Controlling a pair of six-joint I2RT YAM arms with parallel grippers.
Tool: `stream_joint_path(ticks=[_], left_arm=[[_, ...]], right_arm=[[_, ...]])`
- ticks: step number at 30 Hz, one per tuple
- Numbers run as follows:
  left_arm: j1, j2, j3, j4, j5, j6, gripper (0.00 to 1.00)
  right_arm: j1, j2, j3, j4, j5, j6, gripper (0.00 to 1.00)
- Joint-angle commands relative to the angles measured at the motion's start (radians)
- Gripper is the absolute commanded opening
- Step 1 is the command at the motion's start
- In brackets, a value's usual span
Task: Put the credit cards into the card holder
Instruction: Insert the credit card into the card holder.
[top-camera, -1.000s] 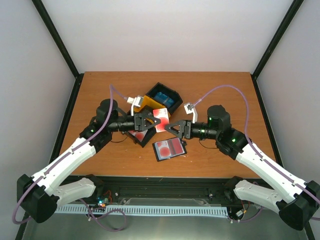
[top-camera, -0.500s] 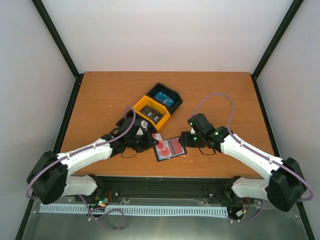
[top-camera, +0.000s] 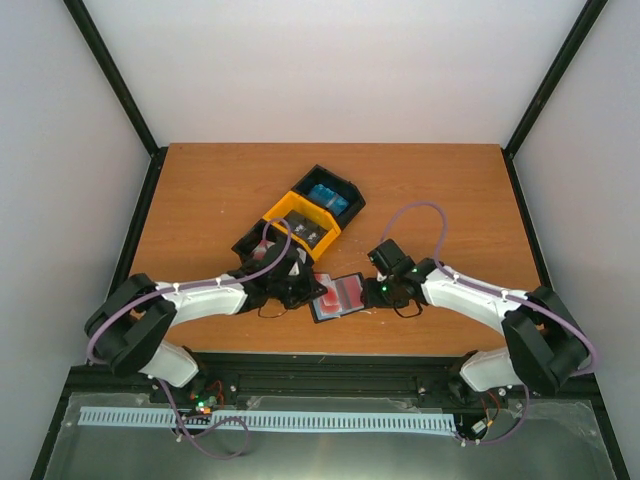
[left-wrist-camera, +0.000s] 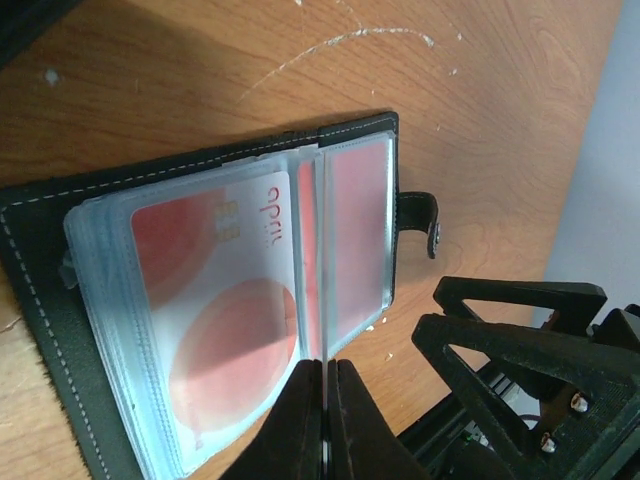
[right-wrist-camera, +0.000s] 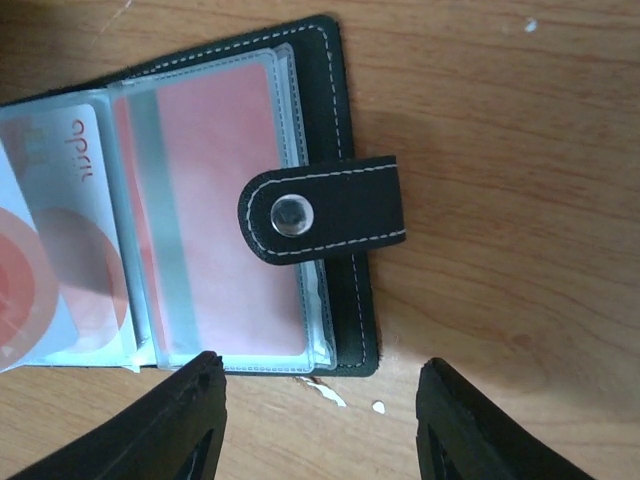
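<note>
Table (top-camera: 200, 200): wood top.

Tray (top-camera: 285, 208), far centre: blue cards (top-camera: 325, 194) in the far black bin, dark items (top-camera: 313, 233) in the yellow middle bin.

Card holder (top-camera: 338, 295), near centre, lies open. Its clear sleeves hold red-and-white credit cards (left-wrist-camera: 220, 310). Snap tab (right-wrist-camera: 320, 215) is folded over the right page.

Left gripper (left-wrist-camera: 322, 375): jaws clenched at the sleeve fold; what they pinch is unclear.

Right gripper (right-wrist-camera: 320, 372): jaws released, at the holder's right edge.

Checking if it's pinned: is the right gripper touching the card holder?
Cannot tell: in the right wrist view the right gripper's finger tip borders the card holder's edge, contact unclear.
</note>
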Motion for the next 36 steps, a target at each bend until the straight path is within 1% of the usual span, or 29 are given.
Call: stream_joint_path(ticks=[1,4,8,13,22,36], left_arm=[[-0.027,0.045,-0.013,0.111,0.019,-0.031,0.01],[-0.034,0.092,0.01,0.108,0.028,-0.012,0.01],[-0.036,0.117,0.016,0.109,0.018,0.008,0.01],[-0.042,0.123,0.0,0.145,0.033,-0.002,0.01],[-0.05,0.103,-0.047,0.23,0.023,-0.026,0.01],[-0.05,0.135,-0.057,0.282,0.041,-0.069,0.01]], right_arm=[[-0.005,0.034,-0.015,0.071,-0.025,-0.008,0.52],[-0.005,0.072,-0.014,0.089,-0.025,-0.016,0.49],[-0.005,0.104,-0.009,0.087,-0.001,-0.014,0.45],[-0.005,0.117,-0.012,0.091,0.035,-0.011,0.44],[-0.004,0.144,-0.018,0.126,0.049,-0.029,0.44],[-0.004,0.163,-0.045,0.139,0.028,-0.012,0.41]])
